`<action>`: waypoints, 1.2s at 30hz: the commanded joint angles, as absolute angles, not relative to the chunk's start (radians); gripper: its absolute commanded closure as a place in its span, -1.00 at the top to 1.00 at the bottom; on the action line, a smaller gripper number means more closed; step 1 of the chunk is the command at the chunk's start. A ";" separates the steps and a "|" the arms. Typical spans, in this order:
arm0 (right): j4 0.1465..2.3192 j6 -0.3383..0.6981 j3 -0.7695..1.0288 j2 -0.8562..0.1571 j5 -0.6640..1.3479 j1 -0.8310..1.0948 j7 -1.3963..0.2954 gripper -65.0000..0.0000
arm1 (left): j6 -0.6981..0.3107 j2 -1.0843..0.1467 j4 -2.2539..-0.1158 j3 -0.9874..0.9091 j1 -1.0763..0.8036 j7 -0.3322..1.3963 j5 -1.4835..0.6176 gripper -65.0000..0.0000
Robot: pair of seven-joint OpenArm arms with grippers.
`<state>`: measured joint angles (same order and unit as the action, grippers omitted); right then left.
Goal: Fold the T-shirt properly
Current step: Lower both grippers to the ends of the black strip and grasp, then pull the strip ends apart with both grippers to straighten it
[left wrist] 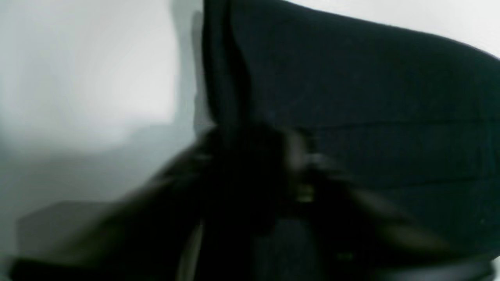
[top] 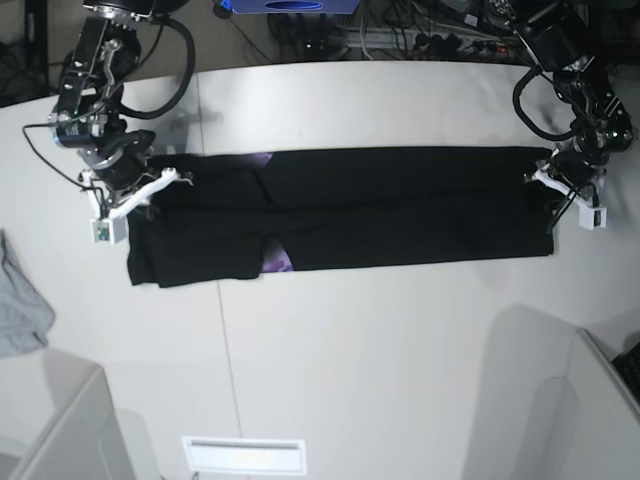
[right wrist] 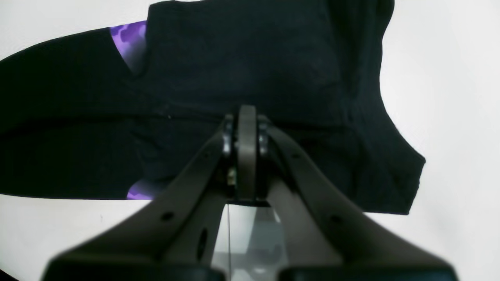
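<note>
Nearest, the T-shirt [top: 400,210] lies folded lengthwise, crosswise folds remaining; right gripper [right wrist: 247,117] shut and empty above it, left gripper [top: 556,185] unclear.

Both arms are black, built of blocky jointed segments with thick black cables looping loosely along them, and each carries a small white bracket and camera block near the wrist. The right tool [right wrist: 247,128] has two long dark grey-brown fingers [right wrist: 187,183] that flare wide toward the wrist, each pierced by small round holes, with silvery screw heads beside the flat tips. The left tool [left wrist: 273,171] shows only as a dark blurred shape with a small yellowish spot.
</note>
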<state>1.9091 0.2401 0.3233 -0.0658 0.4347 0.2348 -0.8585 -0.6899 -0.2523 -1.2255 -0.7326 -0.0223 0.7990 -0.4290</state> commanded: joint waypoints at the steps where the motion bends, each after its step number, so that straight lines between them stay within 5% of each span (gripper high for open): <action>1: 1.923 0.242 0.328 -0.073 0.443 0.237 -0.839 -1.00 | -0.698 -0.259 -1.214 -0.731 -0.022 0.849 -0.398 -0.91; 14: 1.923 0.242 0.346 -0.074 0.567 0.278 -0.842 -1.00 | -0.698 -0.335 -1.287 -0.831 -0.022 0.846 -0.397 -1.00; 22: 1.922 0.242 0.381 -0.084 0.696 0.297 -0.842 -1.00 | -0.698 -0.351 -1.558 -0.843 -0.128 0.851 -0.397 -1.00; 36: 1.802 0.242 0.414 -0.084 0.696 0.292 -0.832 -1.00 | -0.634 -0.220 -1.865 -0.679 -0.259 0.858 -0.397 -1.00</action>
<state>1.7844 0.2356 0.4107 -0.0761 0.6777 0.2996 -0.8505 -0.6277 -0.2047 -1.8442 -0.6739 -0.2653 0.8803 -0.3813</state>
